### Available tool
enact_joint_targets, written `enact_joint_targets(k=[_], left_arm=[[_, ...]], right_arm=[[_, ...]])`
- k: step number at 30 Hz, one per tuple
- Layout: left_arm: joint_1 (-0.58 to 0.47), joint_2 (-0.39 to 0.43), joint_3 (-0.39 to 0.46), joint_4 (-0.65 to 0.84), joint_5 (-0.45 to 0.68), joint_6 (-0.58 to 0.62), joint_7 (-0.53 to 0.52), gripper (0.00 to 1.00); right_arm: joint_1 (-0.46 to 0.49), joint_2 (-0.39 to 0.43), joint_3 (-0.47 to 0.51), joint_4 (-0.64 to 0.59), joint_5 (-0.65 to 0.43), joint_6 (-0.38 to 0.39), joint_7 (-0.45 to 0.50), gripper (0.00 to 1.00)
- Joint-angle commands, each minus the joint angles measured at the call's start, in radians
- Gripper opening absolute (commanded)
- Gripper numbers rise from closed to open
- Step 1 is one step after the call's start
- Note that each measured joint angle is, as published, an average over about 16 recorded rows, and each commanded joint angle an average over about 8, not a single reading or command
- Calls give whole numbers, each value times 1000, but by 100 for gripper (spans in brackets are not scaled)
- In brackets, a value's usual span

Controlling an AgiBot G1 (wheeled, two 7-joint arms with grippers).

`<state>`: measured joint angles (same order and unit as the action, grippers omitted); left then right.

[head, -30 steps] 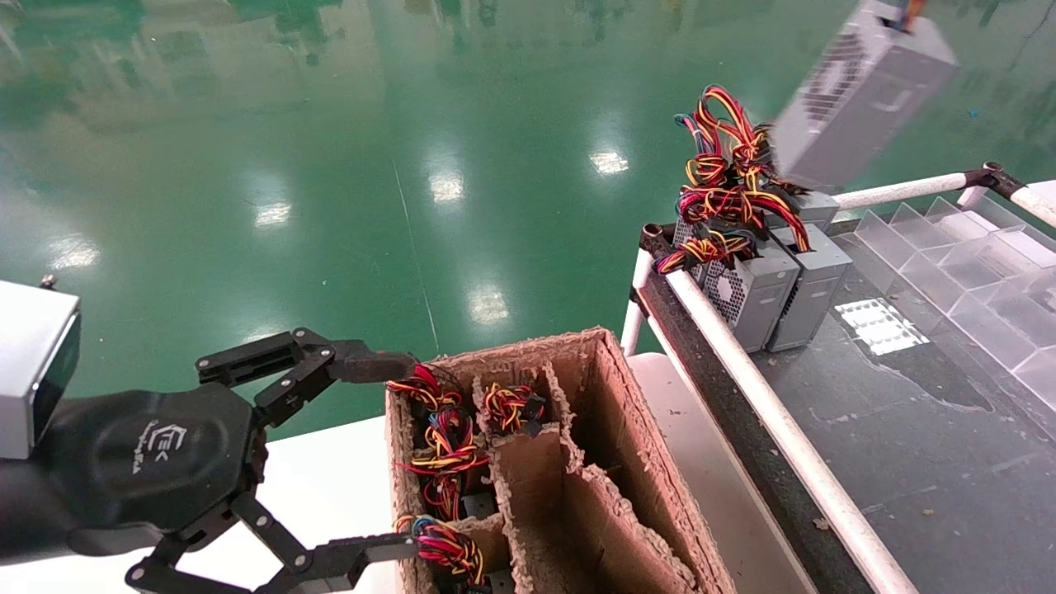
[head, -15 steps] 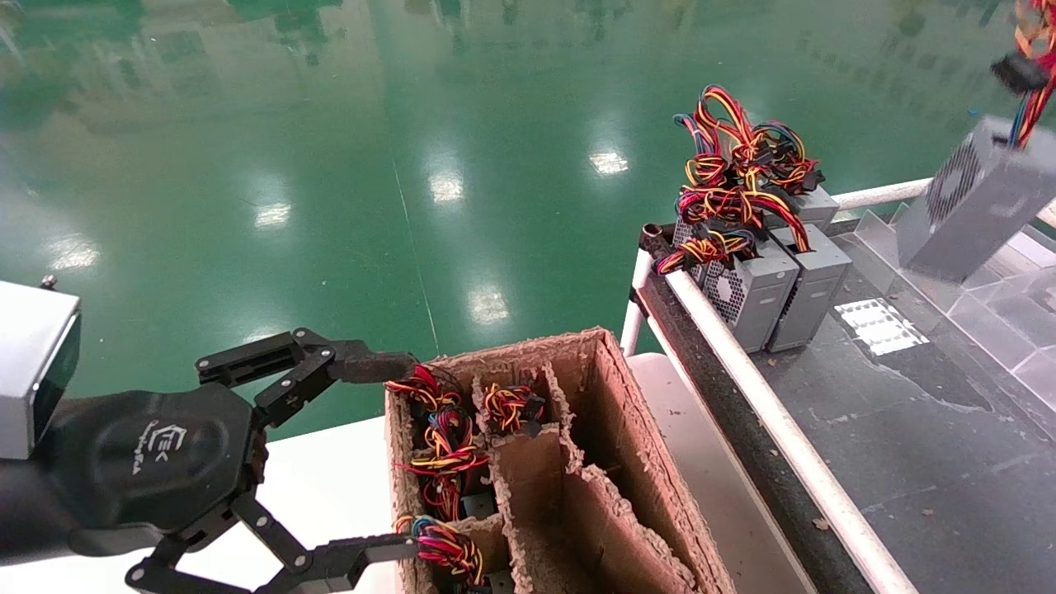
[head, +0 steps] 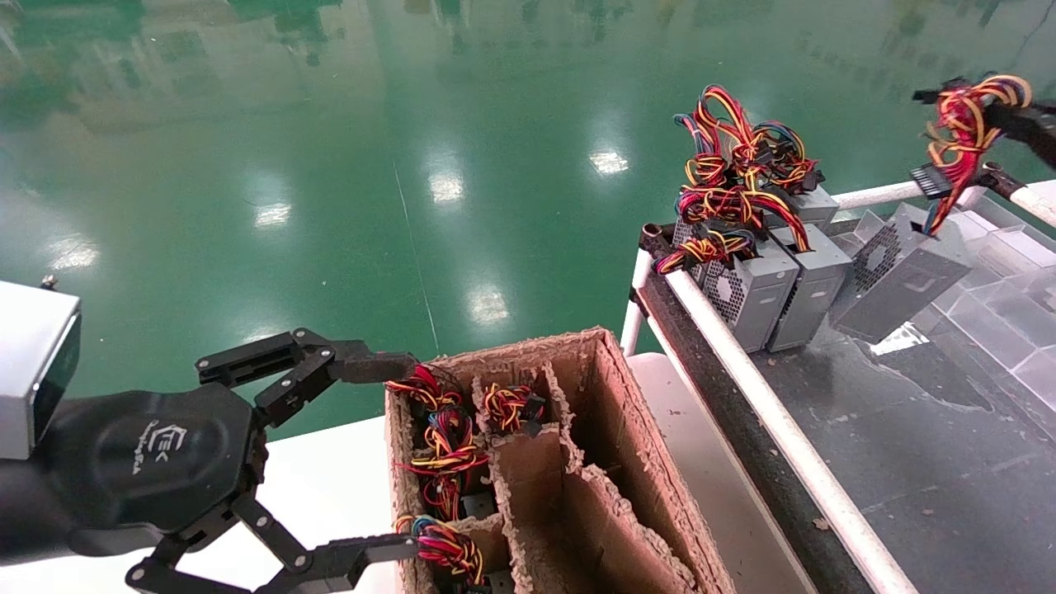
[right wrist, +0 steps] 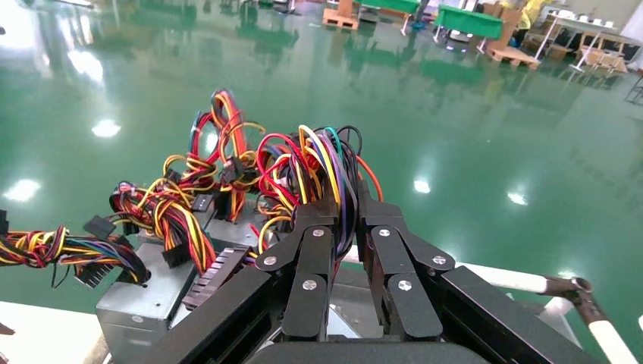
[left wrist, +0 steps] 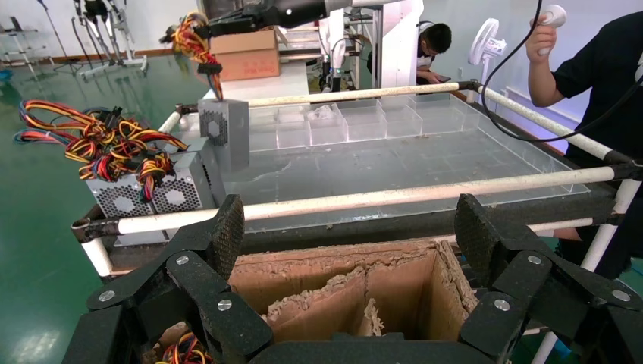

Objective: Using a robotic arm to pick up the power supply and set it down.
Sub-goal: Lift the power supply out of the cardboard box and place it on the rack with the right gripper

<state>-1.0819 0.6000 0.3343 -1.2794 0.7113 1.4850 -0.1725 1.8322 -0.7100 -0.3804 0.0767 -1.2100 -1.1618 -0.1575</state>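
A: Head view: what has changed?
B: The right gripper (head: 1011, 111), clamped on the wire bundle (head: 957, 132), has carried the power supply (head: 903, 276) down; it now hangs tilted below the fingers, its lower corner at or near the black bench (head: 907, 429), beside the standing power supplies (head: 775, 285).

A: Left wrist view?
B: The left gripper (left wrist: 349, 250), spread wide and empty, is parked over the cardboard carton (left wrist: 341, 284); the supply hangs well beyond it.

A: Right wrist view?
B: Fingers (right wrist: 318, 265) pinch the wires; setting-down seems nearly complete.
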Motion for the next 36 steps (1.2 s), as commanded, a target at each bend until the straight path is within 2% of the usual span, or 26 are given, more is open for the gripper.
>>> enact_joint_targets(k=[1, 17, 29, 30, 36], left_arm=[[0, 0, 0, 0, 0, 0, 0, 100], [0, 0, 1, 0, -1, 0, 0, 100], [0, 0, 1, 0, -1, -1, 1, 100], [0, -1, 1, 0, -1, -1, 1, 100], [0, -1, 2, 0, -1, -1, 1, 100]], right_arm=[[-4, -13, -2, -11, -3, 7, -11, 0], [-3, -148, -21, -48, -30, 99, -59, 0], [-7, -200, -25, -70, -37, 168, -72, 2], [-7, -202, -25, -70, -36, 173, -73, 8], [-6, -209, -26, -75, -38, 191, -73, 83]])
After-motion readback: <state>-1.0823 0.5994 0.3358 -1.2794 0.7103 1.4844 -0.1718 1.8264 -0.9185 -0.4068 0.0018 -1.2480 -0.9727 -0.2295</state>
